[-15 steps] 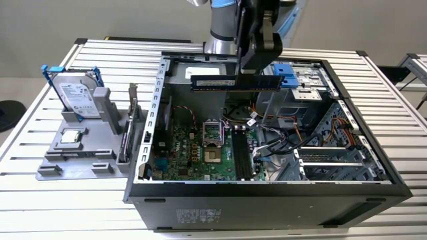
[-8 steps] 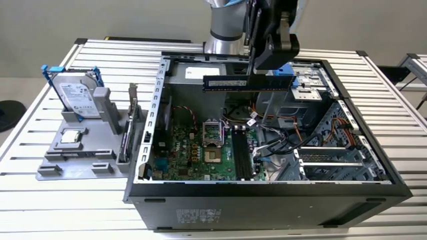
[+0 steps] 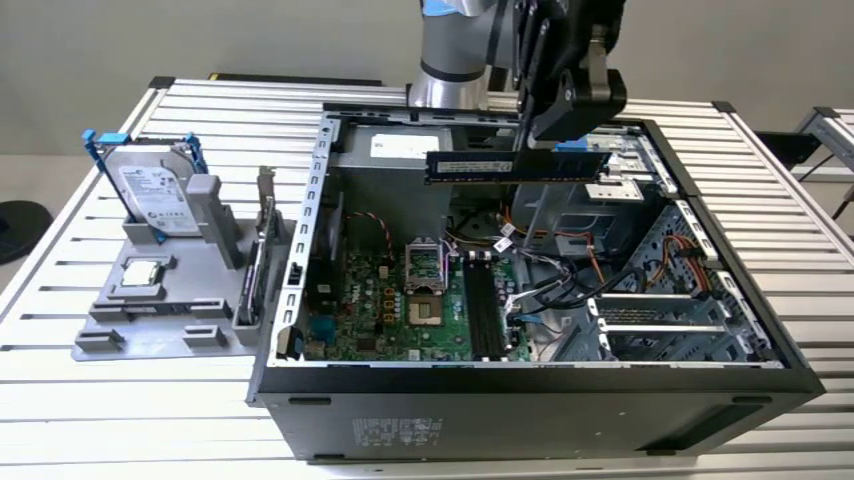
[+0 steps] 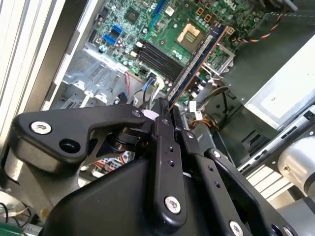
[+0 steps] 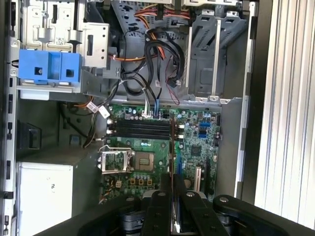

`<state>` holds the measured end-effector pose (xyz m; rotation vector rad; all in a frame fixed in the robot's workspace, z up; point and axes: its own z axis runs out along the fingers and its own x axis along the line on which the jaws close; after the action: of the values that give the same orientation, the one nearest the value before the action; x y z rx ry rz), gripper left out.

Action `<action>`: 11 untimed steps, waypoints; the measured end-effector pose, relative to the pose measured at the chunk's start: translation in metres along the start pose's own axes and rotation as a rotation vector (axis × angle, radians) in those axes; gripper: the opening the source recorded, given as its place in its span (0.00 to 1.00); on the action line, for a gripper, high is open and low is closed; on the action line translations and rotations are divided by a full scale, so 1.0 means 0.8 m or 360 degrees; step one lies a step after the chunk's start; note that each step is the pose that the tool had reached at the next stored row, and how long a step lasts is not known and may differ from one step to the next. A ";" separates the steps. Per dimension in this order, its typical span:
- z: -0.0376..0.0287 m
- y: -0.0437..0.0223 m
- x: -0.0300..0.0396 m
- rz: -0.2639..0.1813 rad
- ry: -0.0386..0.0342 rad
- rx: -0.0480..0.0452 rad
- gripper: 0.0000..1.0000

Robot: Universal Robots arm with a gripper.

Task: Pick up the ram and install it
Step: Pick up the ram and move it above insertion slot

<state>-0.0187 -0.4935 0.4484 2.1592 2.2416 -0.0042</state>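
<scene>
One gripper (image 3: 550,150) is clamping shut on one ram (image 3: 481,167), holding it level, above one open computer case (image 3: 534,400) and clear of the motherboard (image 3: 400,300). One hard drive (image 3: 154,195) is standing outside the case on a grey stand (image 3: 147,325).

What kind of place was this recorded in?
Probably a robot lab workcell for PC assembly: an open computer case on a slatted metal table, a grey fixture holding a hard drive, and the gripper holding the ram above the case.

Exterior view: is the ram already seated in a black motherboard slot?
No, the gripper holds the ram in the air above the open case, well clear of the slots.
</scene>
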 end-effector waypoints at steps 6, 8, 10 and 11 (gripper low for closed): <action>0.0003 0.0143 -0.0005 0.0001 0.0000 0.0000 0.00; 0.0004 0.0189 -0.0007 0.0002 0.0000 0.0000 0.00; 0.0004 0.0233 -0.0009 0.0002 0.0000 0.0000 0.00; 0.0005 0.0255 -0.0009 0.0003 0.0000 0.0000 0.00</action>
<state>0.0017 -0.4935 0.4484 2.1610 2.2398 -0.0043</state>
